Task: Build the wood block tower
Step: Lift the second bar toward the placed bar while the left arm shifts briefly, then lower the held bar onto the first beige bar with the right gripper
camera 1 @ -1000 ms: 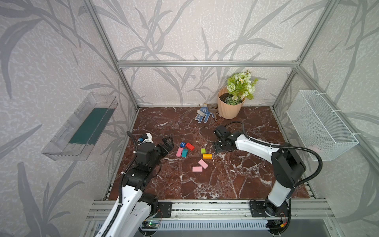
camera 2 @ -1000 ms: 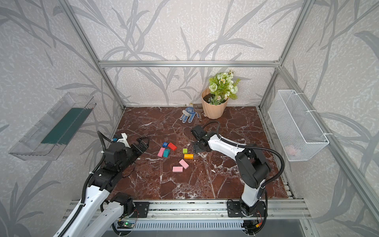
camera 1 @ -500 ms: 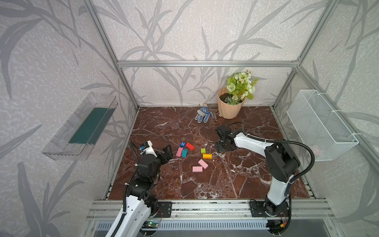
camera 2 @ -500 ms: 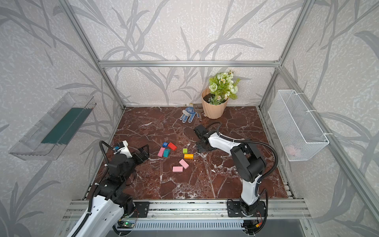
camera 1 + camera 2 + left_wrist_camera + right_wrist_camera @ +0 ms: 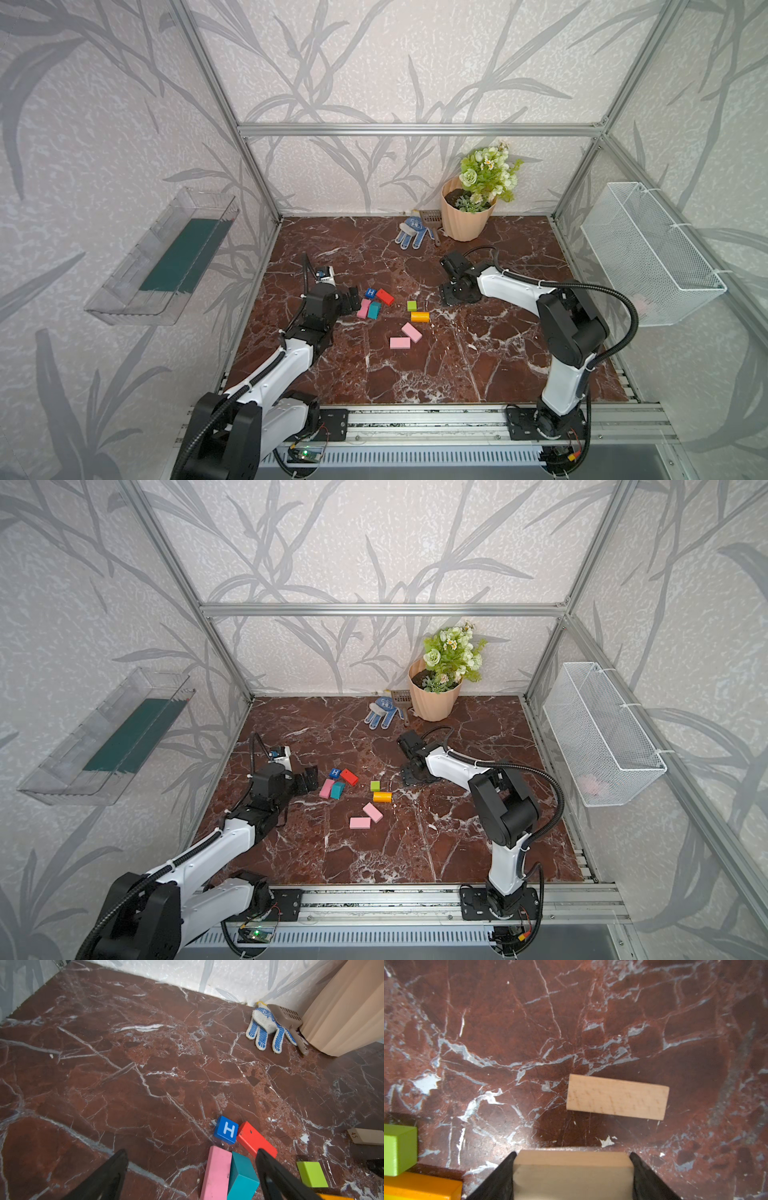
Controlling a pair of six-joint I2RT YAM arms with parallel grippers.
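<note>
Red-brown marble with white veins makes the tabletop (image 5: 478,365), boxed in by pale leaf-patterned walls. A clear plastic tray (image 5: 137,299) hangs on the left wall.

Near the tabletop's left edge the left gripper (image 5: 354,299) sits low, its black fingers (image 5: 108,1176) spread wide. Just off its tips a long pink wooden block (image 5: 364,308) lies touching a teal block (image 5: 374,310). Behind them a blue cube with a white H (image 5: 370,293) sits right beside a red block (image 5: 385,296).

Nearer the front edge are two more pink blocks (image 5: 400,343), close together. Next come a lime green block (image 5: 412,306) and an orange block (image 5: 419,317) just in front of it. Each lies flat on the marble.

Along the back edge a white glove with blue dots (image 5: 409,235) and a grey-brown scoop (image 5: 430,217) rest by a ribbed peach flowerpot (image 5: 463,224) of green-and-white flowers.

Right of the lime block, the right gripper (image 5: 572,1154) points down, pinching a plain tan wooden block (image 5: 573,1178) by its ends. A second tan block (image 5: 617,1097) lies loose just beyond it.

A white wire basket (image 5: 648,257) hangs on the right wall.
</note>
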